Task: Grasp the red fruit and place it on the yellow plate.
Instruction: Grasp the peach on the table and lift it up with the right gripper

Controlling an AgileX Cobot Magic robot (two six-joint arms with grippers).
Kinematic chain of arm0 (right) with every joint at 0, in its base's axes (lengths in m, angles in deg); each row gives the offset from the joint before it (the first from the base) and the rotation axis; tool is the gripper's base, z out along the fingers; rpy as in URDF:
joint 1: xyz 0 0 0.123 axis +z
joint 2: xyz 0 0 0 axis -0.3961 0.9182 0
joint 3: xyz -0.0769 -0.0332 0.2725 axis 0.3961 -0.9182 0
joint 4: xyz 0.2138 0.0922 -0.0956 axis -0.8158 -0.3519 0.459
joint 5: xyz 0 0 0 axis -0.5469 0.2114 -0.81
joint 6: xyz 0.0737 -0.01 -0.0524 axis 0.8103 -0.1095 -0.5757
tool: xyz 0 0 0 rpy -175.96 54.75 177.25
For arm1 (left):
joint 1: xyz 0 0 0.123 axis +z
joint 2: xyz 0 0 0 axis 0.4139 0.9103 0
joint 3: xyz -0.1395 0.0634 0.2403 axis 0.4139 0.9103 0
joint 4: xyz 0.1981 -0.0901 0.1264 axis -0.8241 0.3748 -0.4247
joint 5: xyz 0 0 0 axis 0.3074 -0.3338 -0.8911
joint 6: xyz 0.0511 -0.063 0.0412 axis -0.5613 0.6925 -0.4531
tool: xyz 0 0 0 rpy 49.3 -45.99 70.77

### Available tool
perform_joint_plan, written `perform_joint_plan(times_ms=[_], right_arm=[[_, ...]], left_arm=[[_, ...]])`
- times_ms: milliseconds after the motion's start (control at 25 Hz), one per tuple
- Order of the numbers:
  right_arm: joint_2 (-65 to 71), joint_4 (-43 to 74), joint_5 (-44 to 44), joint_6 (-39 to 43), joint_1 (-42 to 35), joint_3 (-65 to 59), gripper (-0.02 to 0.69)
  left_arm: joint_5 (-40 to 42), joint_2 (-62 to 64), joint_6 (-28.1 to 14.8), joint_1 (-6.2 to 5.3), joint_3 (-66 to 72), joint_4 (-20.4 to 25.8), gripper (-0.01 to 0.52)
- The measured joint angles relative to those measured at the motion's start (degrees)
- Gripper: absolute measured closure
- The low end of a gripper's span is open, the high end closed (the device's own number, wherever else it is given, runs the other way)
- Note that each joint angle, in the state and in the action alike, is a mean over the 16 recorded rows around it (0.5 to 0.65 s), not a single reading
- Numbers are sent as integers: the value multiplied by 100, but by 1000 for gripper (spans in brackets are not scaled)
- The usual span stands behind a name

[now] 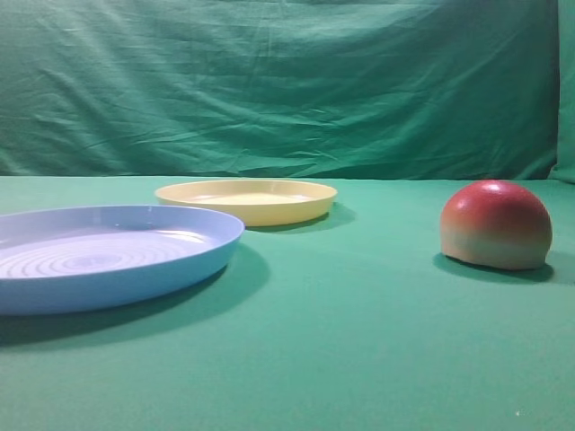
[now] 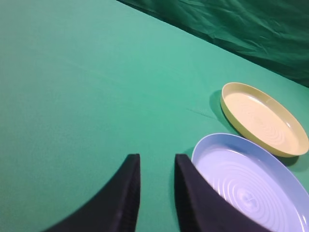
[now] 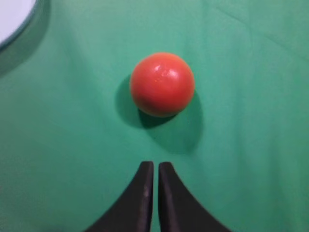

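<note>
The red fruit (image 1: 496,224) rests dome-up on the green cloth at the right, red on top and pale at its base. From above, the right wrist view shows the red fruit (image 3: 162,84) alone on the cloth. My right gripper (image 3: 156,164) hangs short of it, shut, nothing between its black fingers. The yellow plate (image 1: 245,199) lies empty at the middle back; the same yellow plate (image 2: 263,118) shows at the right of the left wrist view. My left gripper (image 2: 157,157) is open over bare cloth. Neither gripper appears in the exterior view.
A larger light blue ridged plate (image 1: 108,254) sits front left, beside the yellow one; this blue plate (image 2: 251,179) lies just right of my left gripper's right finger. A wrinkled green backdrop (image 1: 287,81) closes the far side. A pale blue rim (image 3: 14,17) shows top left.
</note>
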Motion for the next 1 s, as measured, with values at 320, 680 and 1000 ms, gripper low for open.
perform_joint_plan(times_ms=[320, 680, 1000], right_arm=[[1086, 674, -410, 836, 562, 287, 402], [1969, 1280, -903, 1578, 554, 457, 71], [2586, 1814, -1384, 2167, 519, 499, 38]], left_arm=[[0, 0, 0, 0, 0, 0, 357], [0, 0, 0, 0, 0, 0, 357], [0, 0, 0, 0, 0, 0, 357]])
